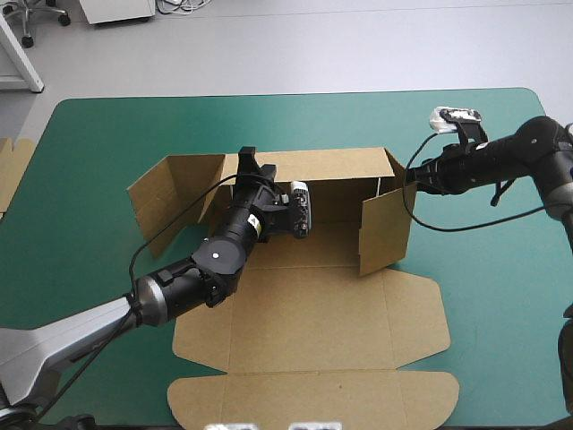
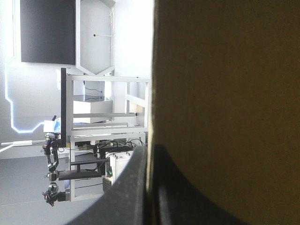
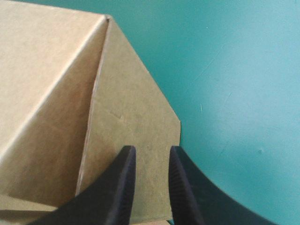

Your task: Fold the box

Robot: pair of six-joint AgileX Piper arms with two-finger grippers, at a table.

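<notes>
The teal-green cover [image 1: 501,296] carries the box [image 1: 309,309] at mid-table, a cut brown sheet partly raised. Its length runs from the far side toward the near edge, where the lid panel [image 1: 313,394] lies flat. The back wall [image 1: 331,166] stands upright and runs left to right across the table. 2 side flaps hang off its ends: the left flap [image 1: 175,193] splays outward, away from the base, and the right flap [image 1: 387,235] is swung in along the base's right side. More brown board [image 1: 11,170] shows at the table's left edge.

The left gripper [image 1: 249,166] reaches in over the base and sits on the top edge of the back wall, toward its left end. In its wrist view the black fingers are all but closed [image 2: 150,187], with the board's edge [image 2: 225,93] pinched between them.

The right gripper [image 1: 414,179] is at the back wall's right corner, outside the box. Its fingers stand a narrow gap apart [image 3: 149,183], and the right flap's outer face [image 3: 131,112] shows through that gap, so it seems to grip nothing.

The coming move likely turns on this: the right flap lies directly ahead of the right gripper, which is plainly nearer to it. The splayed left flap lies beside the occupied left gripper, on its outer side.
</notes>
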